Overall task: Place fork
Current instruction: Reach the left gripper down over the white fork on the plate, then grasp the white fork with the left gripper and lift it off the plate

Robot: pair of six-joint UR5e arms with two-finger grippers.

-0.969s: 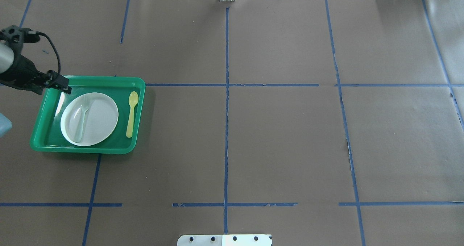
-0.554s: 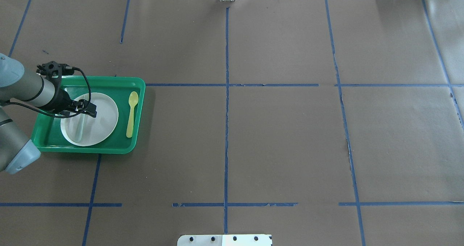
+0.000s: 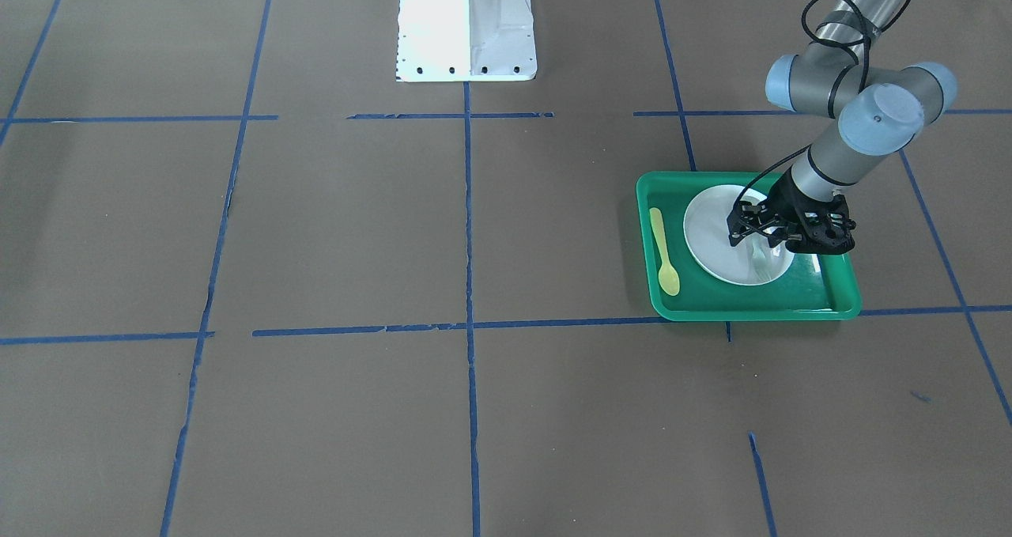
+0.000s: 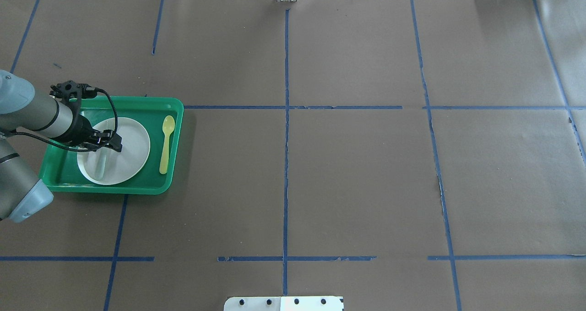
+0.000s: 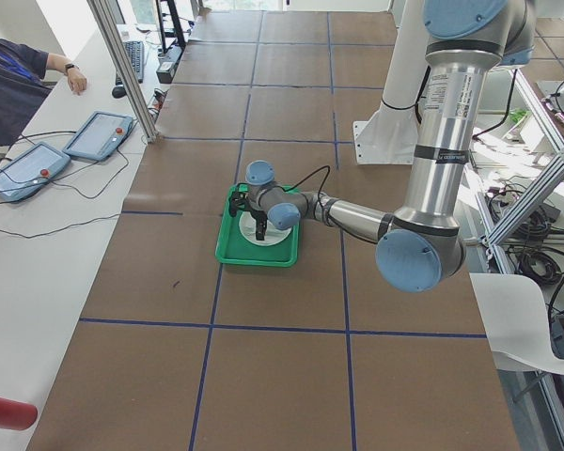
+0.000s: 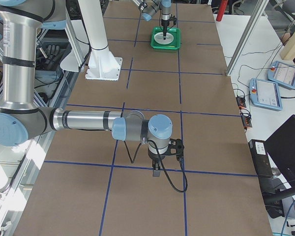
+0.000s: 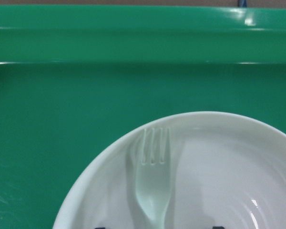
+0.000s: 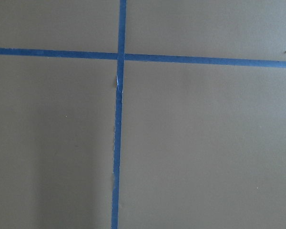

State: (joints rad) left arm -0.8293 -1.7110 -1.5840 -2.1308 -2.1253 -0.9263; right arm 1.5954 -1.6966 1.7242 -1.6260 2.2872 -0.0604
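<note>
- One fork (image 7: 152,181) is seen lying flat on the white plate (image 7: 238,162), its tines pointed to 12 o'clock in the left wrist view
- The plate is set in the green tray (image 7: 62,119), and a yellow spoon (image 4: 165,144) is laid at the plate's 3 o'clock in the overhead view
- The left gripper (image 4: 111,144) is hung low over the plate with its fingers spread apart, and the fork's handle is framed between them
- The right gripper (image 6: 157,169) is shown only from the side, above the brown table cover (image 8: 205,143); whether its fingers are parted cannot be told

Left hand (image 4: 109,144) low over plate (image 4: 133,151), pointing down, fingers apart. Right hand (image 6: 157,172) well apart from plate, pointing down; grip unclear.
</note>
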